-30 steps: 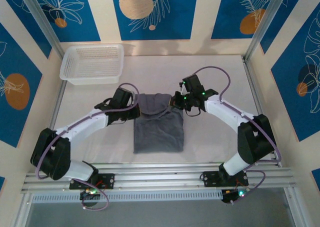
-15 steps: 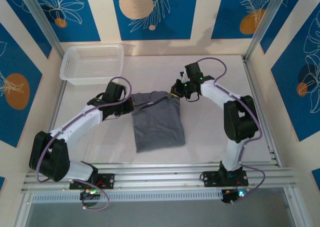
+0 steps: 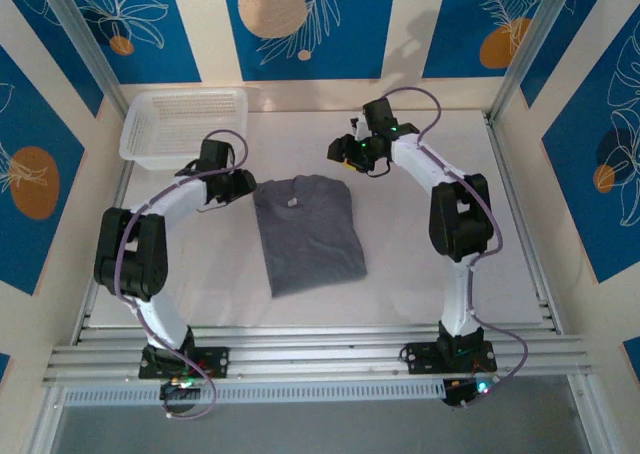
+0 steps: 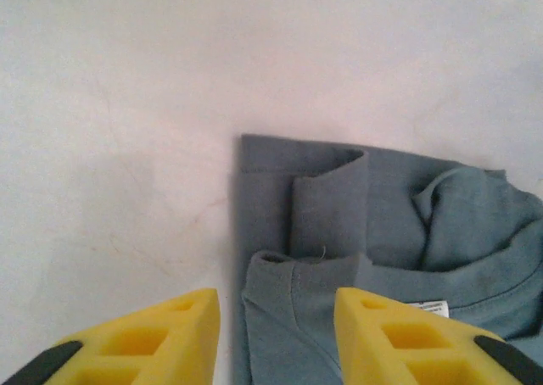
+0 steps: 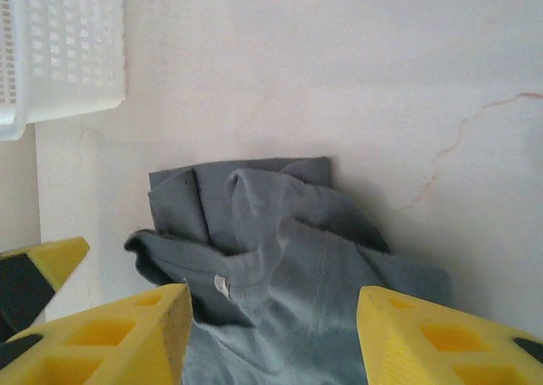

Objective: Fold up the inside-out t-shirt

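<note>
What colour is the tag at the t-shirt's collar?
White: the tag stands out against the slate-grey t-shirt. The left wrist view shows it best.

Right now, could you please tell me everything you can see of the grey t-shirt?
The t-shirt is plain slate-grey soft fabric, folded into a narrow, slightly skewed rectangle. It lies flat on the white table, near its middle. Its collar end points away from the arm bases. There a small white label shows, and the neck fabric sits in loose, overlapping folds.
</note>
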